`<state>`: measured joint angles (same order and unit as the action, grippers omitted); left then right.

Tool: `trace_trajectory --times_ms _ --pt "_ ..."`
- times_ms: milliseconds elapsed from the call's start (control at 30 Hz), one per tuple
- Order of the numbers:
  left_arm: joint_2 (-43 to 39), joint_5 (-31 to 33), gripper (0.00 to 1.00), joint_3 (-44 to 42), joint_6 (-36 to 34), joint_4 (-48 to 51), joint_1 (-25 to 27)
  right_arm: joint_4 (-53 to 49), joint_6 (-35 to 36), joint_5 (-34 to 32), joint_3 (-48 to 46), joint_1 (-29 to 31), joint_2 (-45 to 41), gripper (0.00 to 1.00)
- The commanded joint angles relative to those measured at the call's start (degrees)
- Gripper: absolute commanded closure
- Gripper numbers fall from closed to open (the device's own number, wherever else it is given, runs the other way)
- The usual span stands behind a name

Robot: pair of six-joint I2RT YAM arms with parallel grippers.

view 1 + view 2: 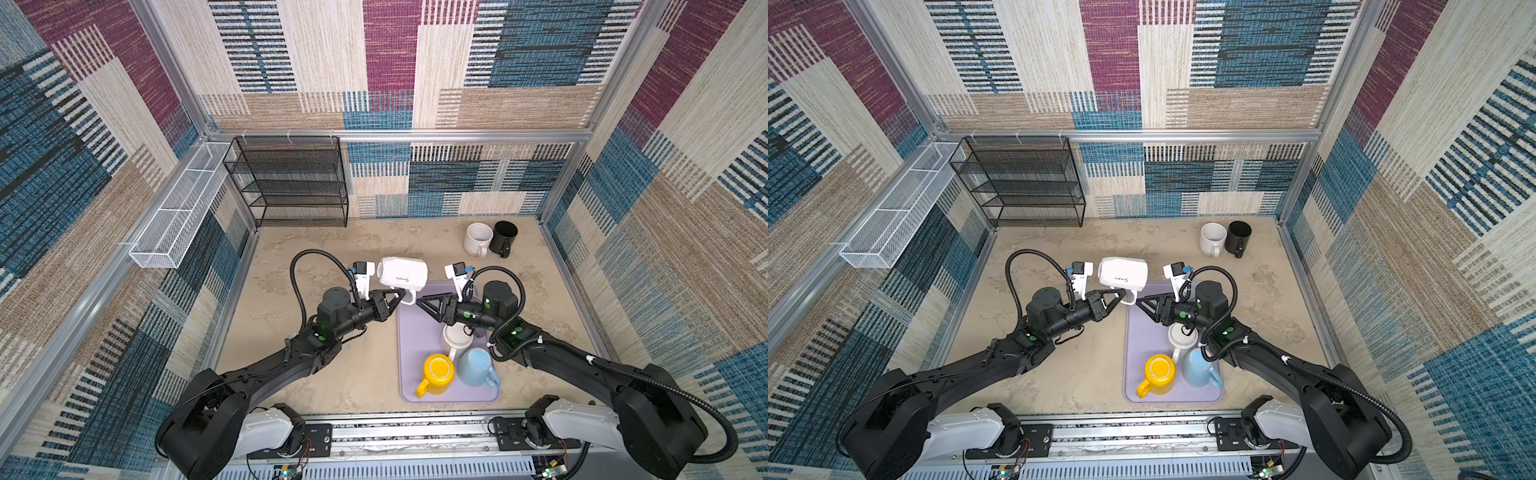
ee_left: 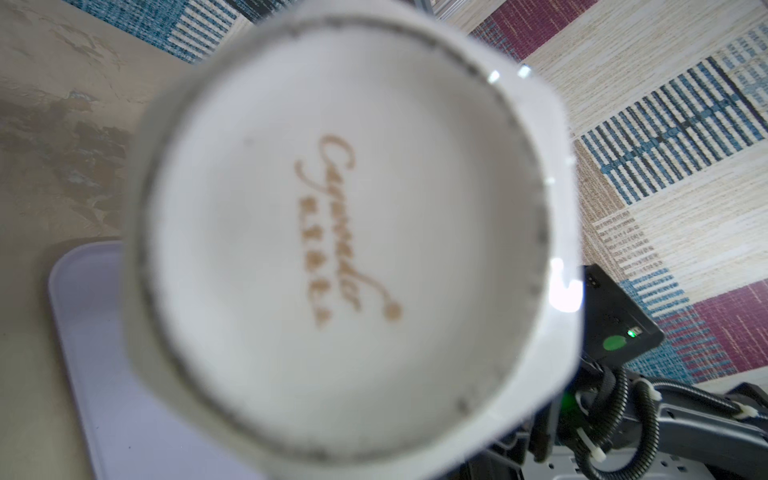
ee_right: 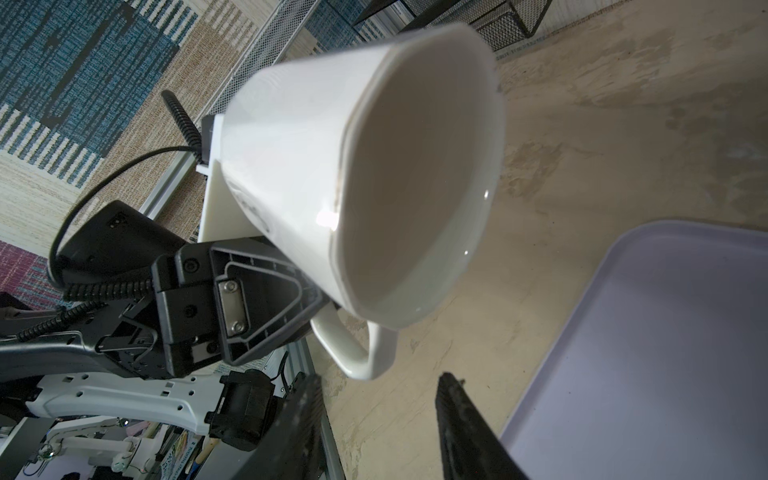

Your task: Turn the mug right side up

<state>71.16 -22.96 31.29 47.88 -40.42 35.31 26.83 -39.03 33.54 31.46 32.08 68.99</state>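
My left hand (image 1: 398, 296) grips the handle of the white mug (image 1: 402, 272), held sideways in the air; my right hand (image 1: 420, 302), half open, holds nothing.

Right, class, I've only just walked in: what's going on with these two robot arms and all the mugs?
The left gripper is shut on the handle of the white mug, holding it in the air on its side near the far end of the purple tray, mouth towards the right arm. The right gripper is open and empty, close by. A yellow mug, a blue mug and a second white mug sit on the tray.
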Motion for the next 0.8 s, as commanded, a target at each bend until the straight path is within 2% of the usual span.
trace_trajectory --times_ms 0,200,633,767 --pt "0.0 -2.5 1.00 -1.0 0.9 -13.7 -0.1 5.2 -2.0 1.1 0.3 0.3 0.4 0.53" --pt "0.2 -3.9 1.00 -1.3 1.8 -16.0 -0.1 7.6 -3.1 1.5 0.4 0.7 0.4 0.54" --pt "6.1 -8.4 1.00 -1.3 7.5 -29.4 -0.1 11.3 -4.7 2.7 1.0 1.2 -0.3 0.59" --pt "6.9 -8.6 1.00 -1.1 7.8 -29.9 -0.1 12.3 -5.2 2.9 1.1 1.3 -0.5 0.60"
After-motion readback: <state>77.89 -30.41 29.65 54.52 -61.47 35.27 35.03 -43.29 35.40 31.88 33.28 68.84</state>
